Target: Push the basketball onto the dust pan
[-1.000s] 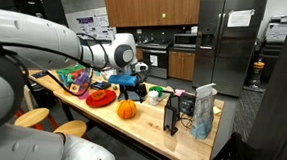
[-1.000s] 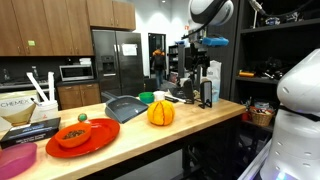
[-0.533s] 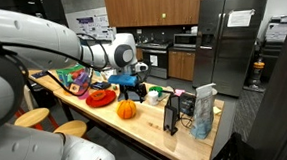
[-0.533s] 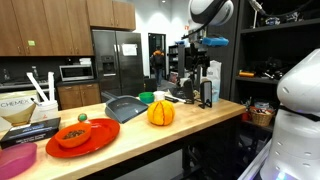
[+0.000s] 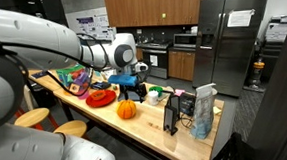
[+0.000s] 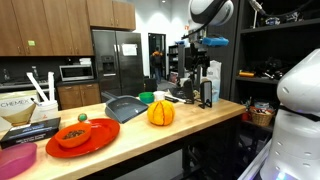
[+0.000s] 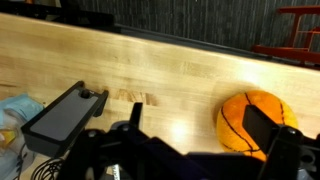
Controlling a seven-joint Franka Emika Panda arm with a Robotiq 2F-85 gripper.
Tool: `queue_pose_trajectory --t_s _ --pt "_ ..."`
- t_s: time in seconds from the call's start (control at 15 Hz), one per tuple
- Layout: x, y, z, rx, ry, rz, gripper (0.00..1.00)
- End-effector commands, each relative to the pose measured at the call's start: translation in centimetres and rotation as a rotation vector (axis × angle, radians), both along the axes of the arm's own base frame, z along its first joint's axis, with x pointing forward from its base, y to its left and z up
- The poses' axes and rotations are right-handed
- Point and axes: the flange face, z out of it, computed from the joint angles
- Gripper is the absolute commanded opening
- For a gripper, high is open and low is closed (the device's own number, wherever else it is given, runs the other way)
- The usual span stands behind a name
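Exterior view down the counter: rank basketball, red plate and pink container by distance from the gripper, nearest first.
1. Basketball: on the counter, lower left of the raised gripper.
2. Red plate: farther along the counter, toward the camera.
3. Pink container: at the counter's near end, bottom left corner of the picture.

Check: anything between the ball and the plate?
Nothing visible does. In an exterior view the ball and the red plate lie apart, with only bare counter between them. A small orange item sits on the plate itself. The grey tray lies behind that line.
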Motion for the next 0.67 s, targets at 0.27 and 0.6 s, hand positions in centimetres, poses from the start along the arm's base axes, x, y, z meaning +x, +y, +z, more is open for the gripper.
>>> queue_pose_trajectory --t_s 0.27,0.6 --pt "0.14 0.00 0.02 -0.020 -0.023 0.017 1.00" --pt "0.01 -0.14 -0.04 0.013 0.045 0.110 1.00"
